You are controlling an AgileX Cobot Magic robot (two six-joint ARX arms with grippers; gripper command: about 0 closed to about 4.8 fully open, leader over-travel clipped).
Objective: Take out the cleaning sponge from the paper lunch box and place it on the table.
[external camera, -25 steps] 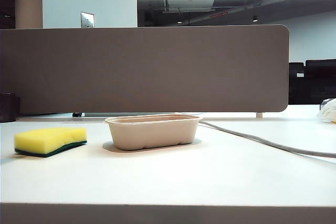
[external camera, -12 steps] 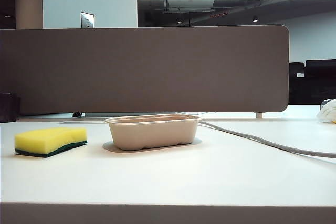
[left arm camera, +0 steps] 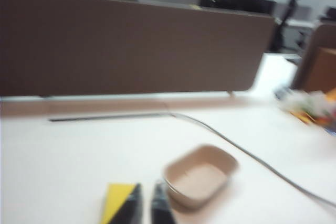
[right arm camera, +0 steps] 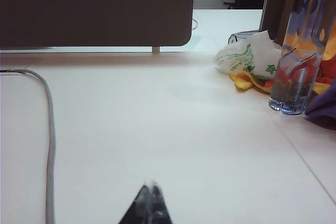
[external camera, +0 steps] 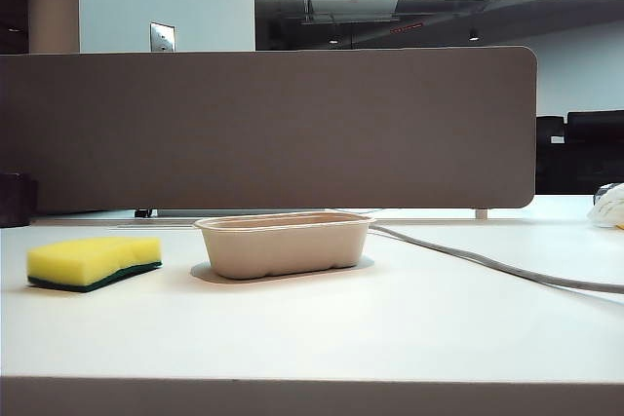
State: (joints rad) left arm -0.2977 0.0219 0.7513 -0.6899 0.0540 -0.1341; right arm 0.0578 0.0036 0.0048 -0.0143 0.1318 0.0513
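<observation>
White table [external camera: 409, 328] carries one cleaning sponge [external camera: 94, 262] at left, beside one empty paper lunch box [external camera: 284, 244]. No writing legible. Left gripper [left arm camera: 146, 209]: jaws slightly apart, empty. Right gripper [right arm camera: 149, 203]: jaws together.

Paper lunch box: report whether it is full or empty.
Empty: the left wrist view shows the paper lunch box bare inside; the cleaning sponge lies beside it.

Cleaning sponge [external camera: 94, 262], bright yellow with a dark green base layer, lies flat on the white table [external camera: 390, 328], just beside the empty beige paper lunch box [external camera: 283, 244], apart.
</observation>
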